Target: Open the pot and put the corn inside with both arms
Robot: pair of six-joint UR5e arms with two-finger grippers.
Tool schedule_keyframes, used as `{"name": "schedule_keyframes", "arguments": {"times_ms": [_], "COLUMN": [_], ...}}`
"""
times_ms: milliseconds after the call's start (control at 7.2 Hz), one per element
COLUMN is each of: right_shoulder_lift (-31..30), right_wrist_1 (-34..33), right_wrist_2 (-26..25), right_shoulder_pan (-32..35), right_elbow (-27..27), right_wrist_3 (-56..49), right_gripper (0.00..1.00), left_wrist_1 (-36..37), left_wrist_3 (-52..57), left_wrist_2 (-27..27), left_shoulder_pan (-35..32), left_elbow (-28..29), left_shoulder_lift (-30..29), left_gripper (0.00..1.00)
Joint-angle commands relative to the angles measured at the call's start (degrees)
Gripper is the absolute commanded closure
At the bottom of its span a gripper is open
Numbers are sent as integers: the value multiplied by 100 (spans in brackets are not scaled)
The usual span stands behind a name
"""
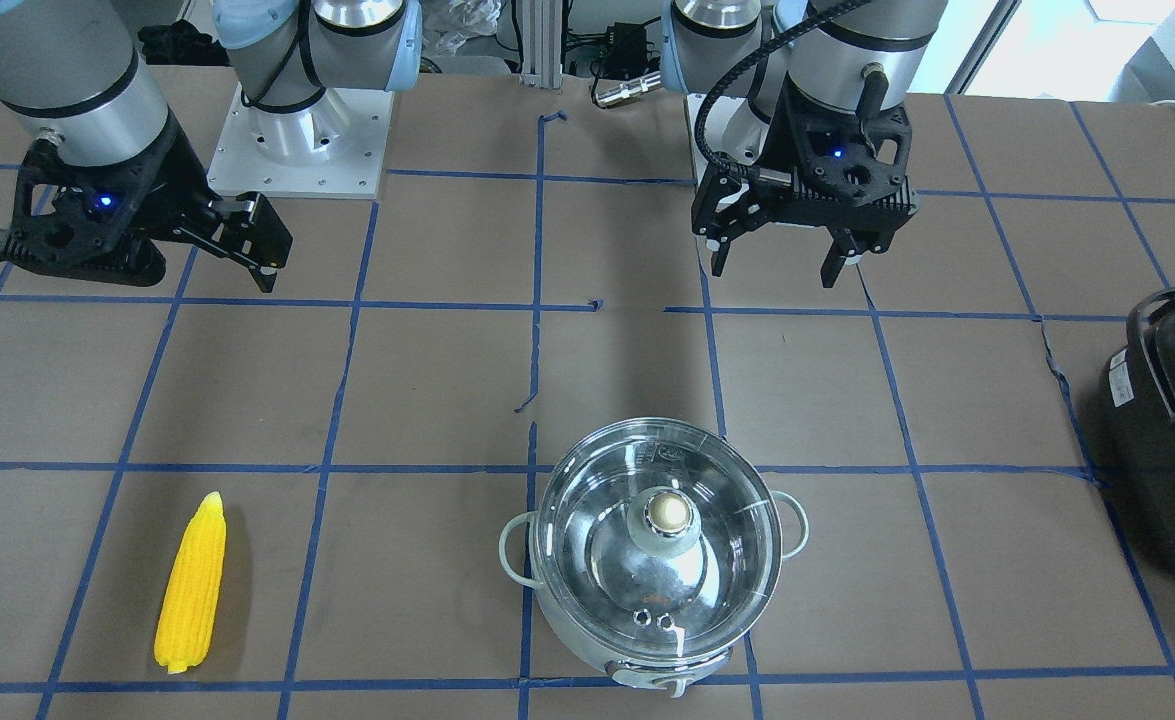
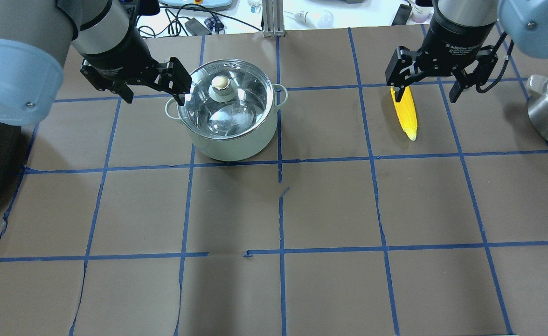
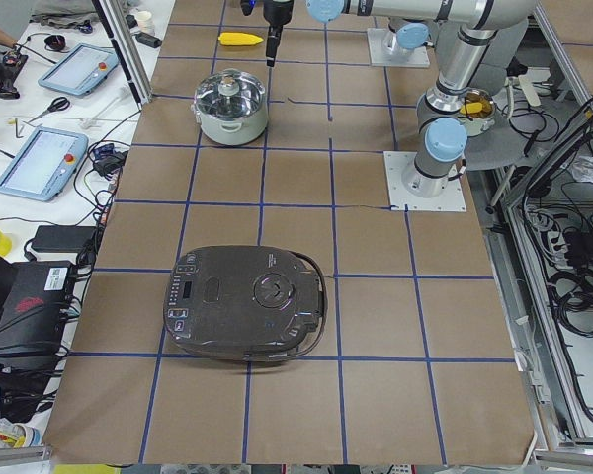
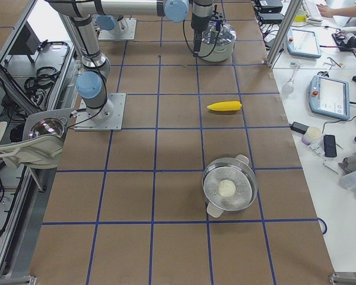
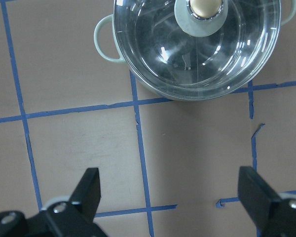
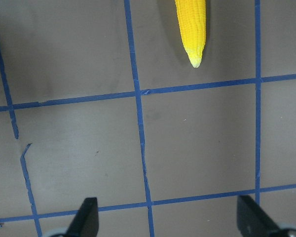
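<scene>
Since the glass lid looks fragile and slick, I judge its gold-topped knob and the two side handles the sound holds on the pot, which stands closed on the surface, well apart from the corn, a light, stiff cob best pinched across its middle. Beyond them, the left end effector and the right end effector hang with fingers wide apart, empty and touching nothing.

**Work Area and Surroundings**

The table is covered with brown paper, on which a square grid is marked in blue tape. A white bench is set along the operators' side, and teach pendants are laid on it. An aluminium post is mounted at the table's edge. The scene is evenly and brightly lit.
</scene>
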Motion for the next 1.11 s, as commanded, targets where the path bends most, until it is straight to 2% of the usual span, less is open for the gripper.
{"name": "schedule_keyframes", "arguments": {"times_ms": [0, 139, 972], "right_shoulder_lift": [-25, -25, -25], "right_wrist_1": [73, 265, 284], "right_wrist_2": [-19, -19, -28], "right_shoulder_pan": [17, 9, 0], "right_elbow": [8, -70, -27], "right_wrist_3": [6, 6, -3], "right_gripper": [0, 0, 0], "left_wrist_1": [0, 0, -9], "left_wrist_3": [4, 4, 4], "left_wrist_2": [0, 0, -9], "left_shoulder_pan": [4, 4, 4], "left_elbow": [5, 14, 40], "left_shoulder_lift": [0, 0, 0], "left_gripper": [0, 0, 0]}}
